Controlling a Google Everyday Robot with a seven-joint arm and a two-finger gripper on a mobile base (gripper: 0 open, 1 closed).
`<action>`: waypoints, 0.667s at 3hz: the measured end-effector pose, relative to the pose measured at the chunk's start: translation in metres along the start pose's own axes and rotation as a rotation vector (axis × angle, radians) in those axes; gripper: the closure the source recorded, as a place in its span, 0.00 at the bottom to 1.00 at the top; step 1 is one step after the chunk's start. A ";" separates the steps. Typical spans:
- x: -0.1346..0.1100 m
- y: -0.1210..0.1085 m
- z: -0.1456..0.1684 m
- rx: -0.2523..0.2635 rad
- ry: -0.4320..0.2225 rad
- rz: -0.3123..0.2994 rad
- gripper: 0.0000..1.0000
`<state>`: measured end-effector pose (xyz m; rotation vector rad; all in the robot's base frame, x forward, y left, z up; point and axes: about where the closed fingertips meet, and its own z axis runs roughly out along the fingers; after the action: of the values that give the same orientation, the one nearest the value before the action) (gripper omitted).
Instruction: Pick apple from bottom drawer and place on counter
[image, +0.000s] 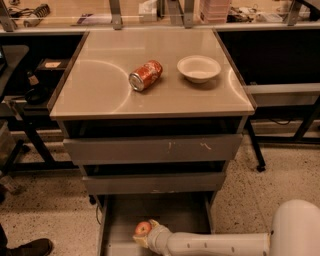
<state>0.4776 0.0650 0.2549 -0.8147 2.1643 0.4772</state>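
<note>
A grey metal cabinet with three drawers stands on a speckled floor (45, 215), seen from above and in front. Its top is a broad, glossy beige tabletop (100, 85) with a thin dark edge. A red-orange soda can (145, 75) lies on its side near the middle of the tabletop. Just to the can's right, not touching it, sits a shallow white bowl (199, 68).

The top drawer (152, 148) and the middle drawer (152, 182) are pushed nearly shut, and their grey fronts are scuffed. The bottom drawer (165, 215) is pulled out toward the viewer, showing a plain grey floor and low sides.

A white robot arm (215, 243) reaches in from the lower right, lying almost level. It ends at the gripper (144, 232) inside the bottom drawer, near the drawer's front left. The tan fingers (139, 242) sit on either side of the apple (143, 227) and clasp it. The apple is small and round, red with a yellowish patch. It is inside the bottom drawer, well below the tabletop. Whether it rests on the drawer floor or is held just above it cannot be told.

Dark tables with cables and clutter stand behind the cabinet and to both sides of it.
</note>
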 end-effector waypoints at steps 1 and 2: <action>-0.031 0.004 -0.029 0.020 0.019 0.013 1.00; -0.061 0.007 -0.064 0.058 0.040 -0.007 1.00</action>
<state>0.4699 0.0584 0.3431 -0.8060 2.2007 0.3956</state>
